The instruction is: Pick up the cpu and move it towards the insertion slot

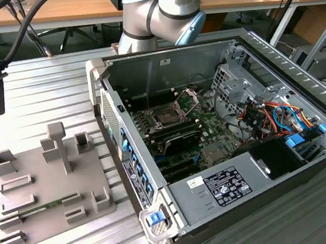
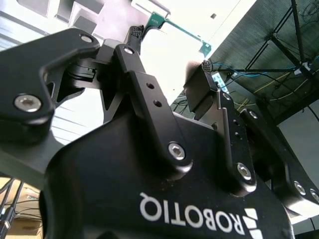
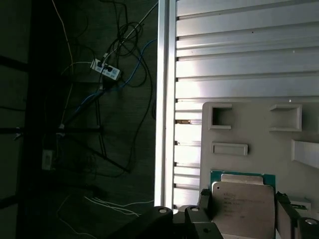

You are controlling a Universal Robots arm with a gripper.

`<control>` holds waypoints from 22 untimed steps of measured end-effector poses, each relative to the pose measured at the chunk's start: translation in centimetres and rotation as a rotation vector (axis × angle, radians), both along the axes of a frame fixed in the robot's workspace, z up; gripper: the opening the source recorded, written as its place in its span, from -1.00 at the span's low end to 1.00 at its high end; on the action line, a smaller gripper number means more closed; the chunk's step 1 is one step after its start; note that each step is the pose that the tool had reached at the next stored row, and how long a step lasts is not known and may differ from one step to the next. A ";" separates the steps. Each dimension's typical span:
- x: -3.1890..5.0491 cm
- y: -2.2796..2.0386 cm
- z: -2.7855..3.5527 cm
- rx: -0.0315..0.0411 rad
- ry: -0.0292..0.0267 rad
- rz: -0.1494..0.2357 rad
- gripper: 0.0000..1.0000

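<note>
The hand [image 3: 242, 200] is clamped on the cpu [image 3: 243, 211], one finger against each of two opposite sides, and holds it above the grey tray [image 3: 249, 129] near the worktop [image 3: 239, 59] edge. The insertion slot [image 1: 167, 114] lies well apart, inside the open computer case [image 1: 163, 69], its retention plate [image 1: 191, 97] raised.

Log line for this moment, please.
gripper: shut on cpu | place: over grey tray, exterior view's left | insertion slot: plate raised, not yet reached
</note>
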State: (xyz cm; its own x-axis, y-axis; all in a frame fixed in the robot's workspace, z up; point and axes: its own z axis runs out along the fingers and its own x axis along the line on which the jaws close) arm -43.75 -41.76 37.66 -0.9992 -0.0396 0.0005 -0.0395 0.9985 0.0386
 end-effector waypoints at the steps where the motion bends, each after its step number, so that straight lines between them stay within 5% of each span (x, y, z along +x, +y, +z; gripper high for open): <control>1: 0.00 0.00 0.07 0.0000 0.0000 0.000 0.10; 22: 0.00 0.00 2.08 0.0000 0.0000 0.000 0.10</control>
State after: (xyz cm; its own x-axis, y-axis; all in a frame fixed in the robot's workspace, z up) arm -43.75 -41.77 39.73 -0.9992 -0.0396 0.0004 -0.0395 0.9985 0.0385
